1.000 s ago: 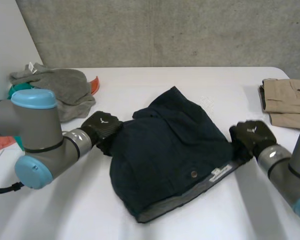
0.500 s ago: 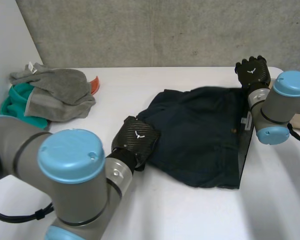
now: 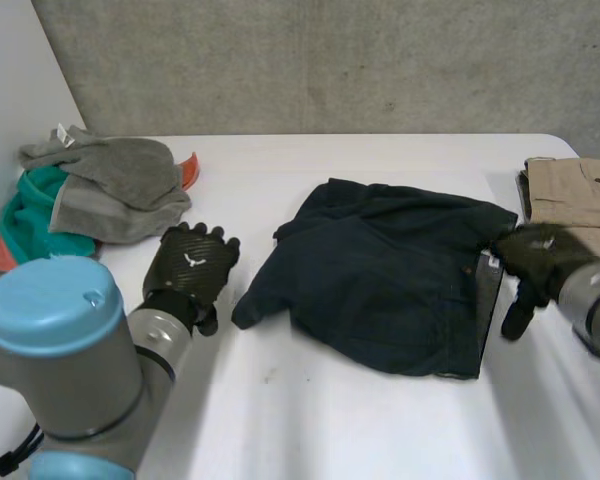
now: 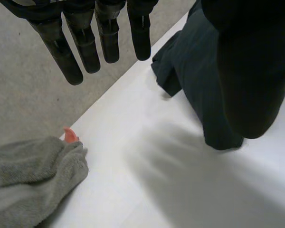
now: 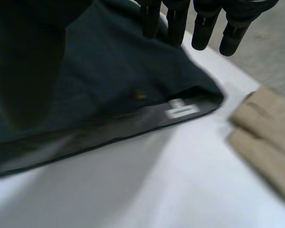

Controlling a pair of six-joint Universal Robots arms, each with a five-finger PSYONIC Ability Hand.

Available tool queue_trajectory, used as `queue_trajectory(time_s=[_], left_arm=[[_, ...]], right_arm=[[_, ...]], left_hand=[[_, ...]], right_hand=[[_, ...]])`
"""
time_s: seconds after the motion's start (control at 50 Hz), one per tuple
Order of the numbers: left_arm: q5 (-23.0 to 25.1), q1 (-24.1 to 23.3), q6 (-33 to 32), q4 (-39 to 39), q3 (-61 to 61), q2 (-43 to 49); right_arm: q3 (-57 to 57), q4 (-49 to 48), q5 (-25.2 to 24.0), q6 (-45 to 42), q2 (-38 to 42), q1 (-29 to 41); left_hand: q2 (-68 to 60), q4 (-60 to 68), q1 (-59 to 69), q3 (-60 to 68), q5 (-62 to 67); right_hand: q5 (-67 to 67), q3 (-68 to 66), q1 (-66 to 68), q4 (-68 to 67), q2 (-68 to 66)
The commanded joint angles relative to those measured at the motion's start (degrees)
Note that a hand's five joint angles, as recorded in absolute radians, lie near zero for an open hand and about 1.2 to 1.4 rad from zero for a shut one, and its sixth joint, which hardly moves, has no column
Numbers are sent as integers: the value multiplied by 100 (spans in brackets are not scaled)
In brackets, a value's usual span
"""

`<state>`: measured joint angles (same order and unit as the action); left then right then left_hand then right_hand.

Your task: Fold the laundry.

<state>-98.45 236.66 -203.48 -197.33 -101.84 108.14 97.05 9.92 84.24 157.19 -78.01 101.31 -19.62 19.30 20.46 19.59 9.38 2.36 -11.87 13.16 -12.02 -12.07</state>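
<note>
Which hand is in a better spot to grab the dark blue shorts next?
Probably the right. The right hand is beside the waistband edge of the dark blue shorts, fingers straight. The left hand hangs open over the table, apart from them.

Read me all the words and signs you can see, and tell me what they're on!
No words can be read here.
White label on the waistband of the dark shorts: too blurred to read.
Small white winged mark, no letters, on the back of the left hand and of the right hand.
Pale tag on the grey cloth: too small to read.
</note>
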Motion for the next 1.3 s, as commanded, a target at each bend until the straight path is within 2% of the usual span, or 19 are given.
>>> queue_trajectory(time_s=[0.02, 0.1, 0.24, 0.3, 0.38, 0.42, 0.44, 0.46, 0.5, 0.6, 0.68, 0.8, 0.9, 0.98, 1.06, 1.12, 1.3], left_arm=[[1398, 644, 1116, 1, 331, 480], [1698, 706, 1618, 238, 559, 690], [1716, 662, 1645, 502, 727, 989], [1707, 627, 1636, 502, 779, 1086], [1672, 566, 1636, 511, 911, 1297], [1654, 504, 1636, 520, 981, 1376], [1628, 426, 1636, 511, 1060, 1437], [1610, 390, 1636, 502, 1095, 1447], [1462, 311, 1636, 494, 1201, 1438], [811, 188, 1610, 529, 1350, 1254], [389, 91, 1496, 520, 1430, 438], [265, 100, 1075, 555, 1509, -898], [248, 56, 399, 870, 1640, -2145], [248, 47, 239, 1230, 1877, -2683], [257, 47, 195, 1617, 2106, -2658], [230, 29, 169, 1803, 2203, -2439], [177, 117, -209, 1891, 2870, -384]], right_arm=[[1149, -1052, -233, 488, -417, 511], [1369, -1597, -75, 524, -145, 828], [1396, -1870, 312, 506, 550, 1109], [1404, -2081, 365, 462, 612, 1154], [1457, -2406, 444, 410, 621, 1154], [1475, -2521, 488, 357, 621, 1136], [1475, -2556, 506, 331, 612, 1110], [1475, -2574, 514, 296, 586, 1110], [1449, -2635, 514, 138, 480, 1127], [1291, -2574, 523, -381, -55, 1145], [931, -2390, 541, -759, -617, 1171], [-446, -1084, 488, -962, -1382, 1075], [-1836, 26, 427, -979, -1489, 1057], [-2865, 721, 409, -1006, -1515, 1066], [-3508, 1231, 392, -1023, -1322, 1048], [-3780, 1398, 383, -1032, -841, 1013], [-3851, 1355, 427, -1137, 461, 1092]], left_hand=[[-674, 705, 590, 677, 697], [-1094, 1125, 1010, 1097, 1117], [-1162, 1194, 1078, 1165, 1186], [-1179, 1210, 1094, 1182, 1202], [-1766, 1797, 1682, 1769, 1789], [-2369, 2401, 2285, 2373, 2393], [-3872, 3904, 3788, 3875, 3896], [-4703, 4735, 4619, 4706, 4727], [-6032, 6064, 5948, 6036, 6056], [-6038, 6070, 5954, 6041, 6062], [-6038, 6070, 5954, 6041, 6062], [-6038, 6070, 5954, 6041, 6062], [-6038, 6070, 5954, 6041, 6062], [-6038, 6070, 5954, 6041, 6062], [-6038, 6070, 5954, 6041, 6062], [-6038, 6070, 5954, 6041, 6062], [-6038, 6070, 5954, 6041, 6062]], right_hand=[[126, -174, 46, -160, -154], [260, -308, 180, -294, -289], [596, -644, 516, -630, -624], [1317, -1366, 1238, -1352, -1346], [2848, -2896, 2768, -2882, -2877], [5129, -5177, 5049, -5163, -5158], [5954, -6003, 5875, -5989, -5983], [6695, -6744, 6616, -6730, -6724], [6764, -6813, 6684, -6798, -6793], [6764, -6813, 6684, -6798, -6793], [6764, -6813, 6684, -6798, -6793], [6764, -6813, 6684, -6798, -6793], [6764, -6813, 6684, -6798, -6793], [6764, -6813, 6684, -6798, -6793], [6764, -6813, 6684, -6798, -6793], [6764, -6813, 6684, -6798, -6793], [6764, -6813, 6684, -6798, -6793]])
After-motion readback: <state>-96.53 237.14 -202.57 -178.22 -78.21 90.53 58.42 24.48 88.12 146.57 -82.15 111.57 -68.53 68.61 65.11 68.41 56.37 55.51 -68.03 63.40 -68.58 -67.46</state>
